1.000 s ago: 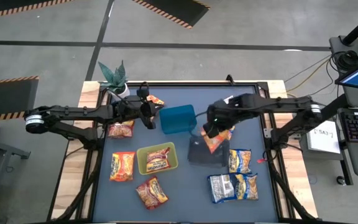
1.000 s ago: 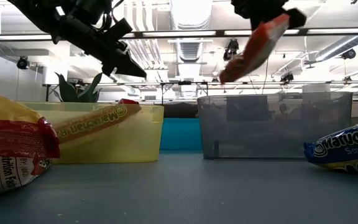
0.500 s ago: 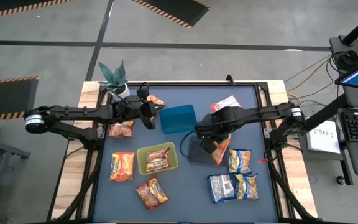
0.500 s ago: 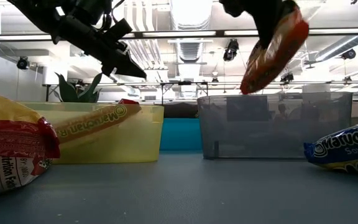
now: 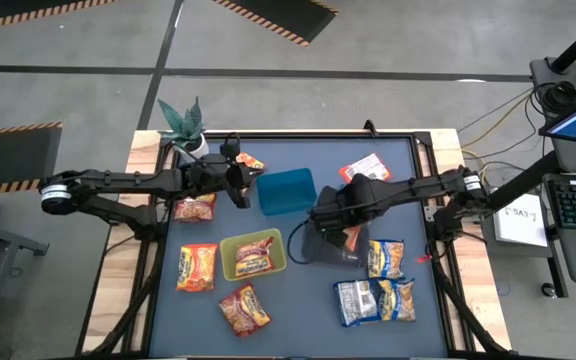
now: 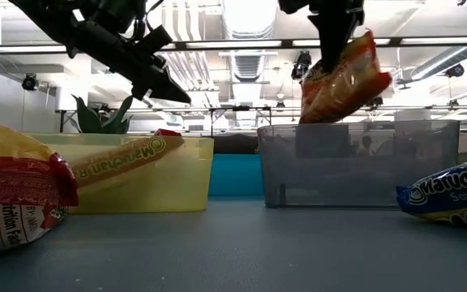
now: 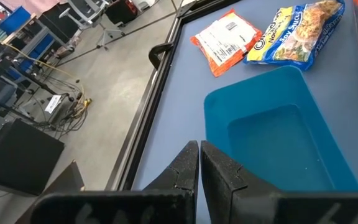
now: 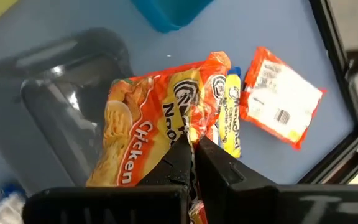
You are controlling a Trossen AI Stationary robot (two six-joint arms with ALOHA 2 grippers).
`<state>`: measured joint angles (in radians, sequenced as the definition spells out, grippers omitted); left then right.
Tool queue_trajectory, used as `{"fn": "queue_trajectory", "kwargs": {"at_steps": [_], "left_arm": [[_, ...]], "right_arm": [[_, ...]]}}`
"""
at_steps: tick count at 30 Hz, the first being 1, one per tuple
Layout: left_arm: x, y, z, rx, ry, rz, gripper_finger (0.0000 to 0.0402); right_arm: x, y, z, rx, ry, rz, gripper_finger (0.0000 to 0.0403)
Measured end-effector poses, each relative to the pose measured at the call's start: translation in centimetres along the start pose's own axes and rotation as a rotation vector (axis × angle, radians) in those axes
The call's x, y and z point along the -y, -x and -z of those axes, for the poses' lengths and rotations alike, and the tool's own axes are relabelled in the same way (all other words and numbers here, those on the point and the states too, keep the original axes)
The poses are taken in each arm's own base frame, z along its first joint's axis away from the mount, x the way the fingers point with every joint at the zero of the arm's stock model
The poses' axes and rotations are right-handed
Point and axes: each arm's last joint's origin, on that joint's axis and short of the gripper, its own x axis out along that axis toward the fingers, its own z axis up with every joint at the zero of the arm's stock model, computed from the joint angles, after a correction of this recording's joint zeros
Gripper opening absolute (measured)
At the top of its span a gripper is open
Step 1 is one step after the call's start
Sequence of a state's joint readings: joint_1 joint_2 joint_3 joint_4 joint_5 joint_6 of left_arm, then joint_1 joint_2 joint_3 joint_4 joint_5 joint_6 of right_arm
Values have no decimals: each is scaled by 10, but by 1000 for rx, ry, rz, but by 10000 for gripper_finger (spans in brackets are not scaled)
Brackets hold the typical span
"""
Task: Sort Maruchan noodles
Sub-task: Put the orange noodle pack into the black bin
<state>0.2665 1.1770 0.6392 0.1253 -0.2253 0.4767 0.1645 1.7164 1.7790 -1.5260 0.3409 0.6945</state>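
Right gripper (image 8: 192,146) is pinching an orange chicken-flavour noodle packet (image 8: 154,127) by its edge, fingers clamped tight on the crinkly wrapper, and is hanging it over the dark translucent tray (image 5: 315,243) near the table's middle. In the low view the packet (image 6: 345,77) is dangling tilted, its lower end just above the tray's rim (image 6: 355,125), not yet inside. Left gripper (image 7: 199,163) is hovering closed and empty beside the blue tray (image 7: 278,134), waiting. Other packets are lying loose around the table; one is resting in the yellow-green tray (image 5: 252,256). Risk, as I judge it: the packet is hanging skewed, so on release it may catch the rim and tip outside, or land straddling the wall. The thin edge grip may also be letting the slick wrapper slide early.
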Motion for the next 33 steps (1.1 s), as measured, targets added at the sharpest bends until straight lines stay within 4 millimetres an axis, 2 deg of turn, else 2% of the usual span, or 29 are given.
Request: {"fn": "queue_trajectory", "kwargs": {"at_steps": [3,12,17,24,27,33], "left_arm": [[0,0,0,7,12,6,0],[3,1,-7,128,48,154,0],[3,2,-13,217,80,214,0],[2,2,-15,243,88,214,0],[1,2,-15,247,88,212,0],[-2,3,-21,301,110,175,0]], "right_arm": [[0,0,0,1,-40,1,8],[-7,5,7,88,40,84,8],[-20,12,14,199,98,134,8],[-42,13,38,191,163,109,8],[-47,13,47,189,89,111,8],[-45,11,52,32,-228,33,8]]}}
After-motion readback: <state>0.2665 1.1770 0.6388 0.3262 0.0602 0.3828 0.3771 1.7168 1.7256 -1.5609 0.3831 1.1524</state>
